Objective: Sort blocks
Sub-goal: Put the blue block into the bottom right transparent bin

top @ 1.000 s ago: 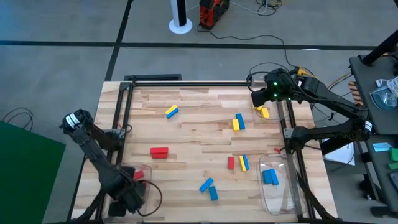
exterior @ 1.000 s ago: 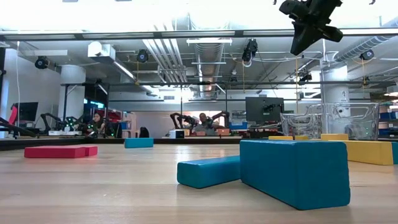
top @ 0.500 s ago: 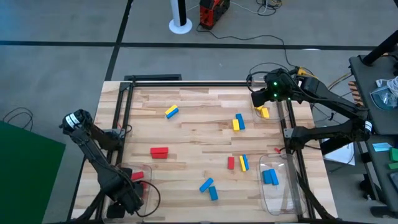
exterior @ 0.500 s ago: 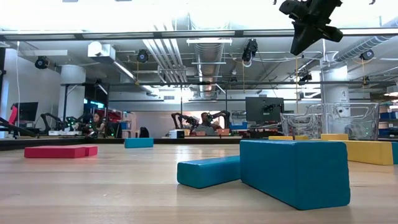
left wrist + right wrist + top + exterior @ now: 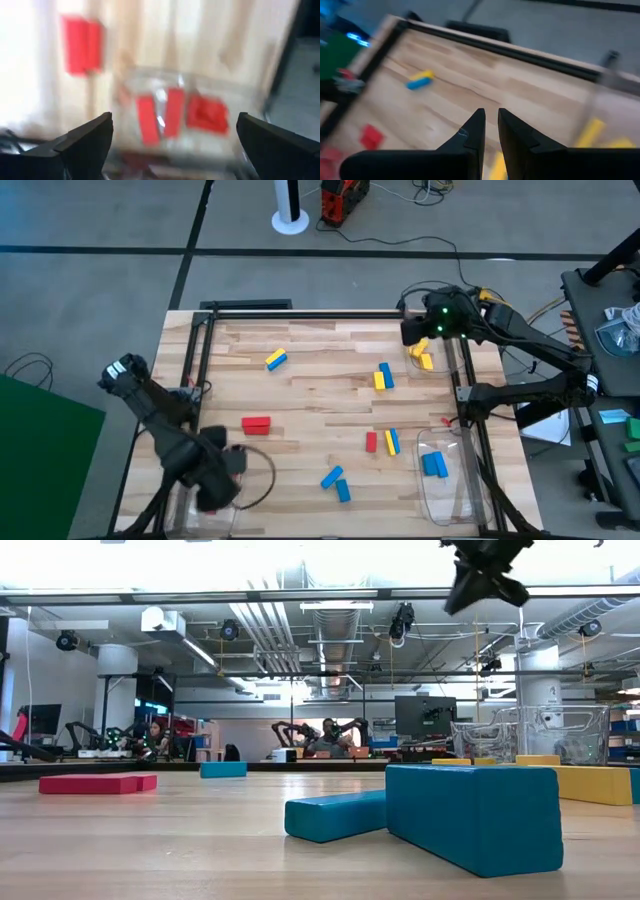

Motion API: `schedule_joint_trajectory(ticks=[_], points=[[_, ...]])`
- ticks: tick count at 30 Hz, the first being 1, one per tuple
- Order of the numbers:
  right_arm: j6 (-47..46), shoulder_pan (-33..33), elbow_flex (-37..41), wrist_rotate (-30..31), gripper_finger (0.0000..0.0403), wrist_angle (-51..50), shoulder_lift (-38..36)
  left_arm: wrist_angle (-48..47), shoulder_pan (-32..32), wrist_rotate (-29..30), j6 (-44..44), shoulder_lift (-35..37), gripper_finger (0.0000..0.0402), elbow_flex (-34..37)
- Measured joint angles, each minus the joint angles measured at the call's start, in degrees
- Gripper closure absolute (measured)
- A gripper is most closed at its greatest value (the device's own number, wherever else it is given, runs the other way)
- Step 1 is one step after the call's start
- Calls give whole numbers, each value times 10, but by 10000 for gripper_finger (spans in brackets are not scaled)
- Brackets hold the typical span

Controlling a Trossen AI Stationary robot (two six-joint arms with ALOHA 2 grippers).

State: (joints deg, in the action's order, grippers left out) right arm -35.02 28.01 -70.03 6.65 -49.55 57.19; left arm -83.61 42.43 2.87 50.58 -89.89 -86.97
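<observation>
Small red, yellow and blue blocks lie scattered over a wooden table. Two red blocks sit left of centre. A yellow-and-blue pair lies toward the far left. Another yellow-and-blue pair lies right of centre, and a red, yellow and blue group sits nearer. Two blue blocks lie touching at the near middle; in the low view they fill the foreground.

A clear plastic bin at the near right corner holds two blue blocks. Yellow blocks lie at the far right edge, under the right arm. A second clear bin, seen from the left wrist, holds four red blocks.

The left gripper hangs at the near left corner above that bin, its fingers spread wide and holding nothing. The right gripper hangs above the far right edge of the table, its fingers pressed nearly together with only a thin gap, nothing between them.

People sit at desks in the room beyond the table.
</observation>
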Motion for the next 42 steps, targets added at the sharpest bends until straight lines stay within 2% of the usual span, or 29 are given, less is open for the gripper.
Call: schedule_joint_trajectory(ticks=[8, 12, 18, 26, 31, 37, 42], points=[[-30, 0, 0, -89, 360, 101, 13, 5, -110, 154, -95, 0, 8, 9], [-31, -8, 0, -116, 360, 108, 30, 48, -165, 201, -139, 3, 8, 26], [-38, -23, 0, -136, 360, 109, 57, 189, -222, 196, -210, 40, 8, 82], [-34, -44, -51, -152, 360, 106, 102, 403, -287, 187, -212, 134, 8, 182], [-48, -44, -99, -138, 356, 16, 148, 546, -323, 187, -218, 181, 8, 220], [-71, -47, -145, -137, 317, -126, 221, 591, -361, 187, -256, 209, 8, 229], [-92, -55, -162, -138, 275, -175, 271, 587, -401, 190, -276, 228, 8, 229]])
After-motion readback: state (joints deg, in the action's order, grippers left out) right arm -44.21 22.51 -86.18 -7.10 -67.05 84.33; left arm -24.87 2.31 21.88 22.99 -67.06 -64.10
